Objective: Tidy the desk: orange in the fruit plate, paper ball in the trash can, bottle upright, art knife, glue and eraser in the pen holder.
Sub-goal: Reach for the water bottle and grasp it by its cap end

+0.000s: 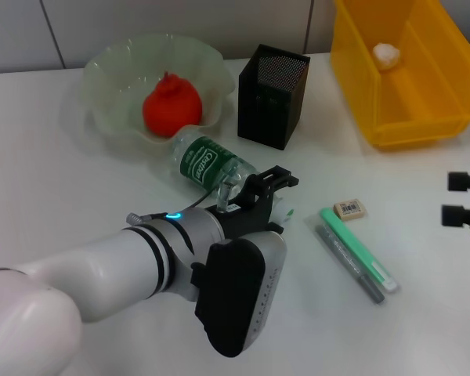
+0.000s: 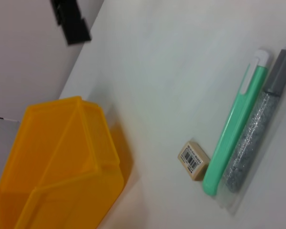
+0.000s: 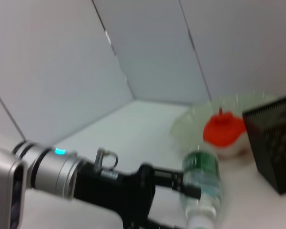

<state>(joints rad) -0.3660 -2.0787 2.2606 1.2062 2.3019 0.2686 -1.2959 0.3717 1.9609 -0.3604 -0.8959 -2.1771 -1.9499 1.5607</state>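
Reaching from the near left, the left gripper had its fingers on either side of the lying bottle; a firm clamp could not be confirmed. Right gripper sat at the right edge, finger state unclear. Eraser lay beside the green art knife. Farther back: orange in fruit plate, pen holder, and trash can.

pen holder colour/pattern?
Black, fine perforated mesh: the square black metal-mesh pen holder shows best in the head view.

Open desk left of the lying bottle; bowl and mesh cup crowd behind it, eraser beside.
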